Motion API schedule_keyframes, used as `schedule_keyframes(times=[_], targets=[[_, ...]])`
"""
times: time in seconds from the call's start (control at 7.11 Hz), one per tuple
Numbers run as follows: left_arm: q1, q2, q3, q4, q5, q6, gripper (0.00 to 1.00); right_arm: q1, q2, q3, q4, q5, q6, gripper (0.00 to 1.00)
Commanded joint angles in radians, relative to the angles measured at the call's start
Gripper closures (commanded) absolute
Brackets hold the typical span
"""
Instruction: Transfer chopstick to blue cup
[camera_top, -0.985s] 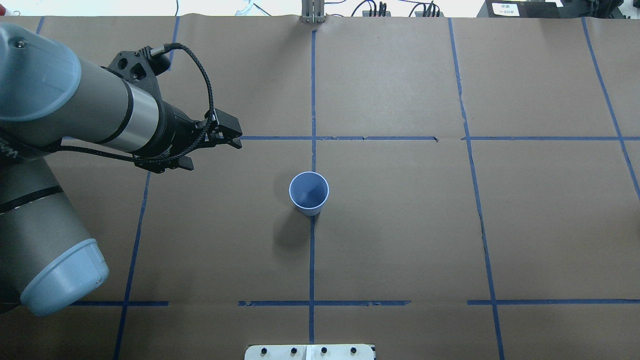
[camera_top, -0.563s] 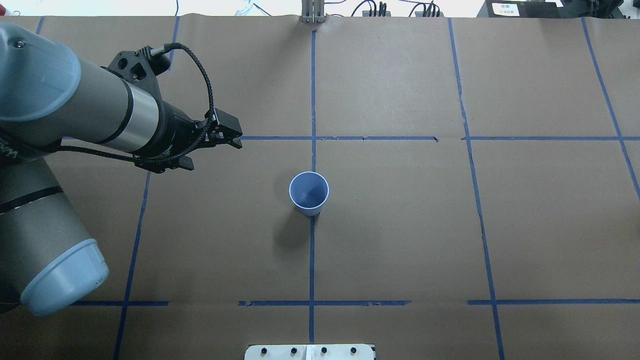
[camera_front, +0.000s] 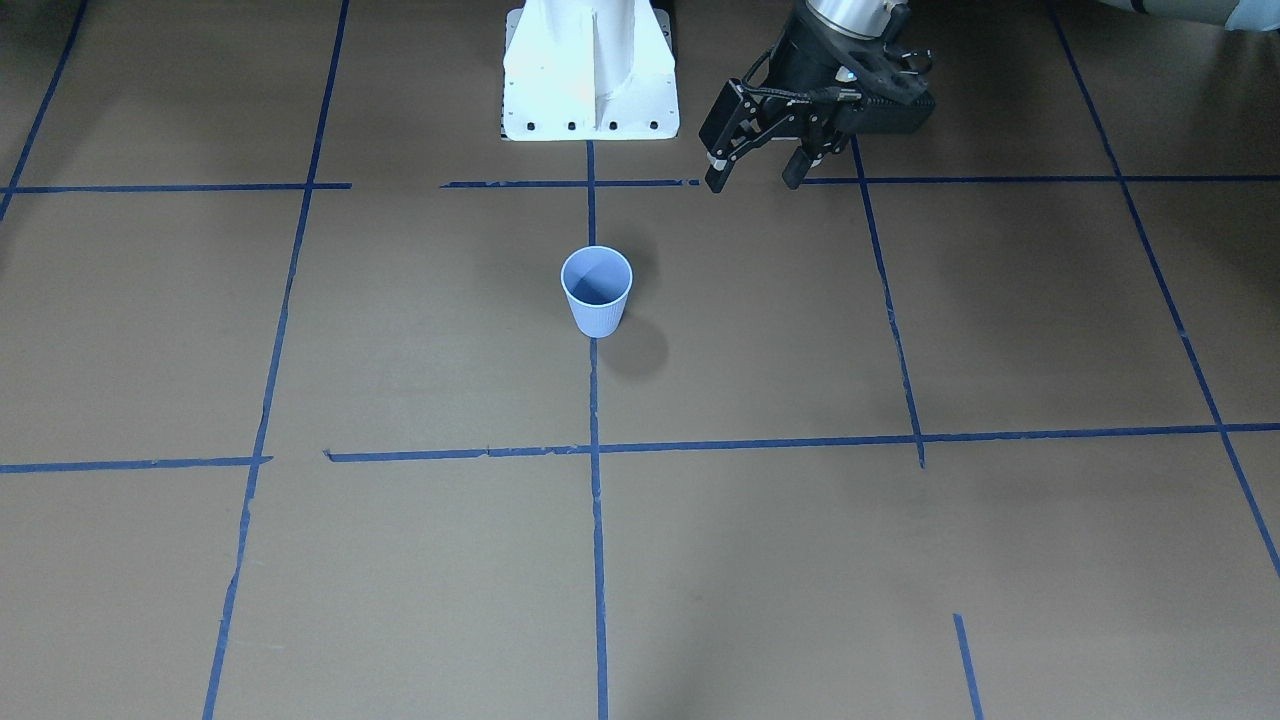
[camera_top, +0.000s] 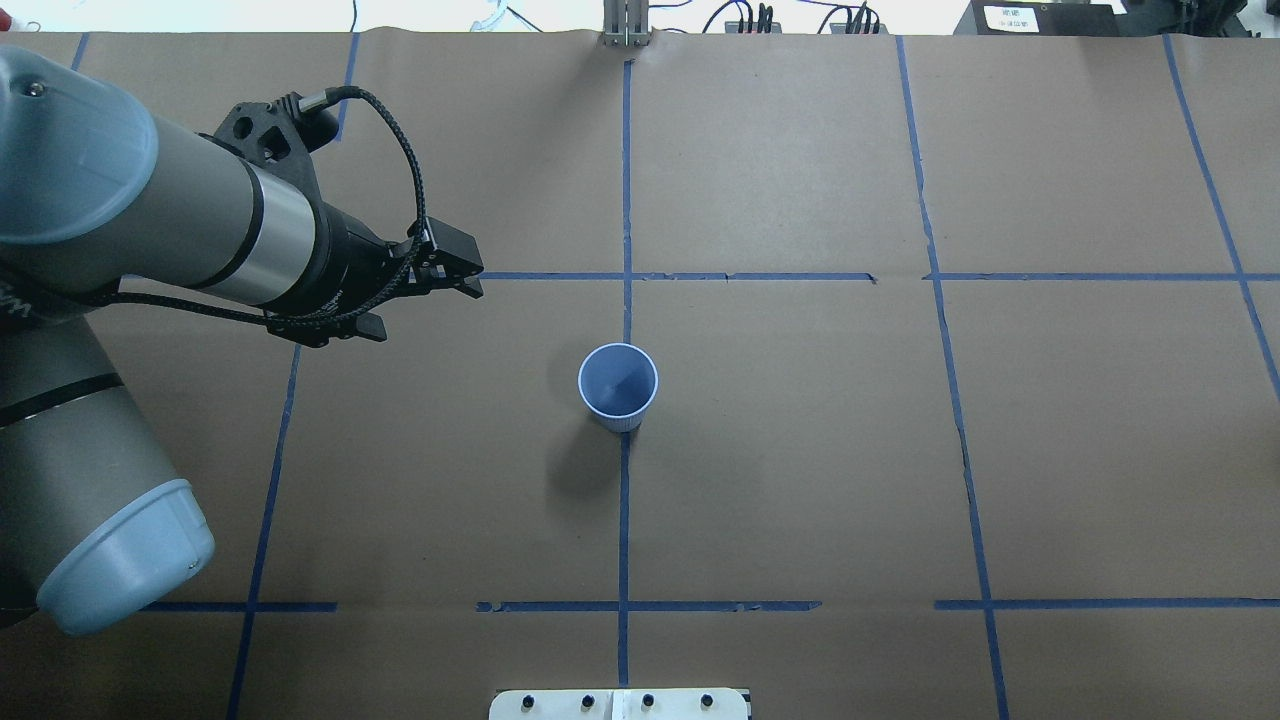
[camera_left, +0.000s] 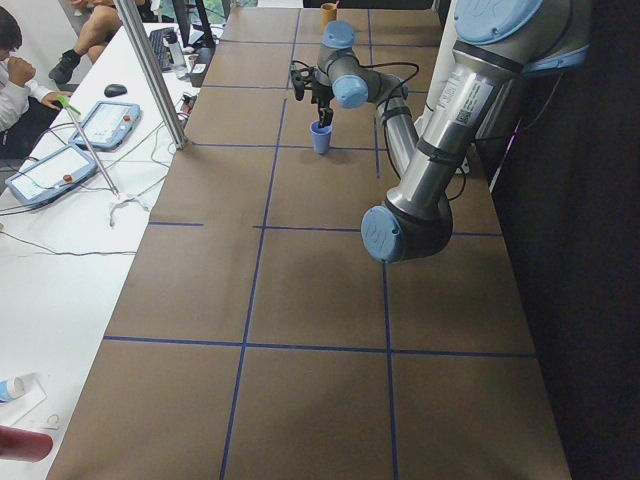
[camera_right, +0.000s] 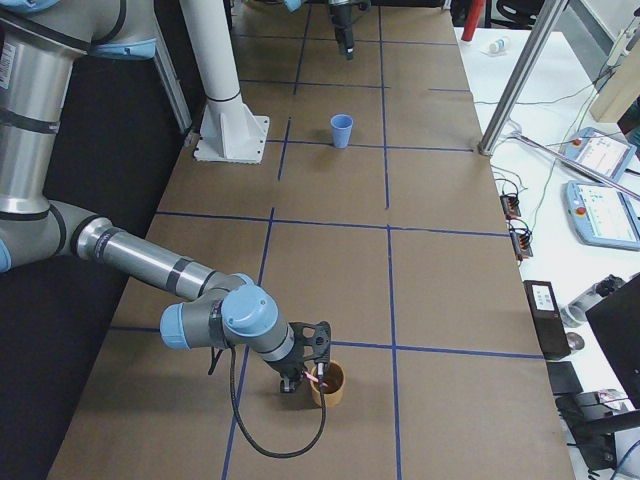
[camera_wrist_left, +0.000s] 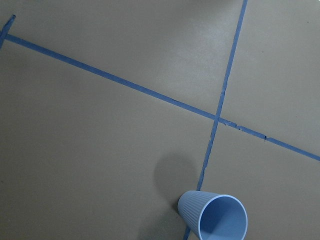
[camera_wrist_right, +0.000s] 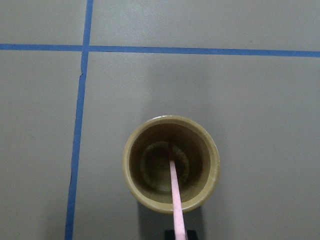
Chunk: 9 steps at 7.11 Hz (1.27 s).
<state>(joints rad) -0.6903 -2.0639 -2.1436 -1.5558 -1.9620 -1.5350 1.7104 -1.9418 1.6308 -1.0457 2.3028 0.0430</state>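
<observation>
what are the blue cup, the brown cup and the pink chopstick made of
Blue cup: likely paper or thin plastic, matte; fine vertical ribs on its wall. Brown cup: perhaps glazed ceramic or hard plastic; thick rim, soft sheen. Chopstick: pink, even colour, matte, so plastic or painted wood; cannot tell which.

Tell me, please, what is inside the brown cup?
One pink chopstick leans in the brown cup, its lower tip on the otherwise bare bottom. Its upper end runs off the right wrist view, so the top is unseen.
</observation>
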Motion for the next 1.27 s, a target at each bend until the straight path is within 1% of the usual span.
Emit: schedule_keyframes(times=[0.0,0.28,0.42,0.56,0.7,0.84,0.99,1.13], targets=[[0.002,0.002,-0.001,0.0,0.002,-0.002,0.0,0.027,0.0,0.061,-0.001,0.007,0.0,1.0],[0.008,0.004,-0.001,0.0,0.002,-0.004,0.0,0.096,-0.026,0.17,-0.019,0.035,0.0,1.0],[0.011,0.004,0.001,0.0,0.002,-0.004,0.0,0.112,-0.035,0.223,-0.083,0.064,0.0,1.0],[0.012,0.004,0.002,-0.001,0.002,-0.004,0.0,0.121,-0.052,0.301,-0.156,0.094,0.0,1.0],[0.012,0.004,0.002,-0.001,0.002,-0.004,0.0,0.126,-0.055,0.419,-0.297,0.099,0.0,1.0],[0.014,0.004,0.002,-0.001,0.002,-0.004,0.0,0.129,-0.04,0.555,-0.494,0.099,0.001,1.0],[0.012,0.004,0.001,-0.001,0.002,-0.004,0.0,0.127,0.011,0.619,-0.642,0.115,0.017,1.0],[0.012,0.004,0.002,-0.001,0.002,-0.002,0.0,0.103,0.061,0.618,-0.695,0.223,0.085,1.0]])
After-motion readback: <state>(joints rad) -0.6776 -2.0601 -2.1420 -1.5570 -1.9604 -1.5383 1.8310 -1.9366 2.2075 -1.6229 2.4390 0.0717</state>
